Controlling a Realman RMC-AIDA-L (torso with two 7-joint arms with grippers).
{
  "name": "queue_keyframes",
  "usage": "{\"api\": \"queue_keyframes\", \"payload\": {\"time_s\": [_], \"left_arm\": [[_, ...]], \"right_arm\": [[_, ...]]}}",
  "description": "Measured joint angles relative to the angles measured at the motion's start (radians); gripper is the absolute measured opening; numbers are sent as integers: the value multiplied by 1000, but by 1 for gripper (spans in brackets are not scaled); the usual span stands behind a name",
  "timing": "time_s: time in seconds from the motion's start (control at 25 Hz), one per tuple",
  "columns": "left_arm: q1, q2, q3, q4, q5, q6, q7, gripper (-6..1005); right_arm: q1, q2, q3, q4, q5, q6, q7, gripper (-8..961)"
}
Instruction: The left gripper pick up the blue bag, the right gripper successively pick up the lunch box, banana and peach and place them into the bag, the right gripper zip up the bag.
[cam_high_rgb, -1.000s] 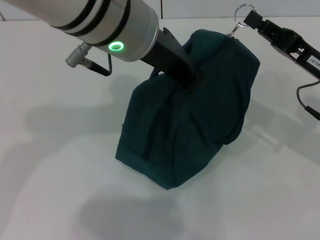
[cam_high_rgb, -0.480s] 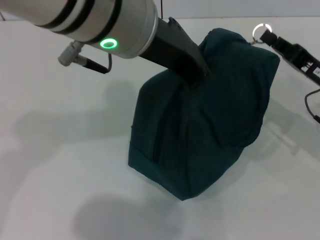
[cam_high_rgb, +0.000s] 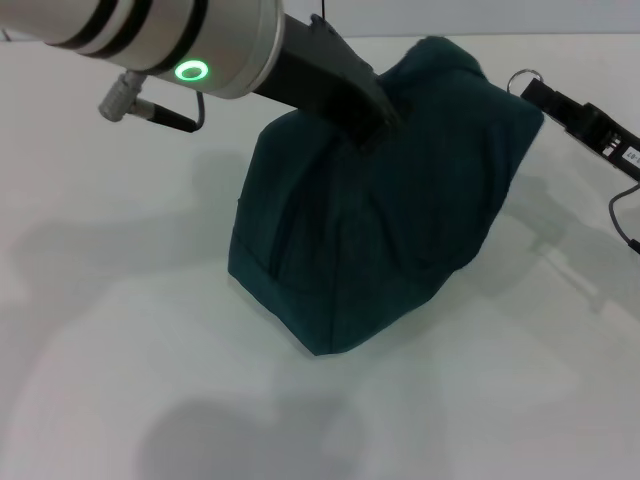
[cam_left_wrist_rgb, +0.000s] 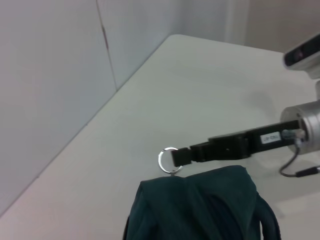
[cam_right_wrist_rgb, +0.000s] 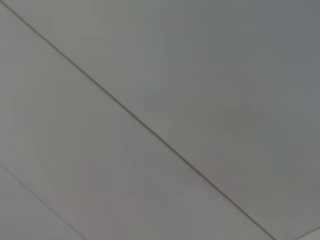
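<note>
The blue bag (cam_high_rgb: 400, 210) stands on the white table as a dark teal mound, its top closed. My left gripper (cam_high_rgb: 374, 136) is sunk into the bag's top and shut on the fabric there. My right gripper (cam_high_rgb: 535, 92) reaches in from the right and is shut on the ring zip pull (cam_high_rgb: 523, 78) at the bag's upper right corner. The left wrist view shows that ring zip pull (cam_left_wrist_rgb: 168, 160) held by the right gripper (cam_left_wrist_rgb: 181, 156) just beyond the bag (cam_left_wrist_rgb: 200, 205). The lunch box, banana and peach are out of view.
The white table (cam_high_rgb: 120, 300) spreads around the bag on all sides. A pale wall (cam_left_wrist_rgb: 50, 75) rises behind the table's far edge. The right wrist view shows only a plain grey surface with a thin seam (cam_right_wrist_rgb: 150, 130).
The right gripper carried the ring pull to the right and downward along the bag's top. The left gripper rose a little, and the bag swayed right, then came back left.
</note>
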Motion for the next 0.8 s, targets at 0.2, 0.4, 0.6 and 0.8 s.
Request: {"api": "queue_keyframes", "payload": {"time_s": [0.2,0.4,0.6,0.8], "left_arm": [[40,0,-5,-78,5,-119,50,39],[43,0,-7,-172,-1,-189,93,43],[43,0,-7,-235,-4,-234,98,49],[57,0,-19,-254,-47,-256,88,56]], "right_arm": [[-25,-2,10,-6,5,-49,-81,18],[-67,-2,52,-7,8,-97,-141,270],[-94,-2,57,-10,8,-109,-150,420],[-101,-8,58,-10,7,-122,-152,530]]}}
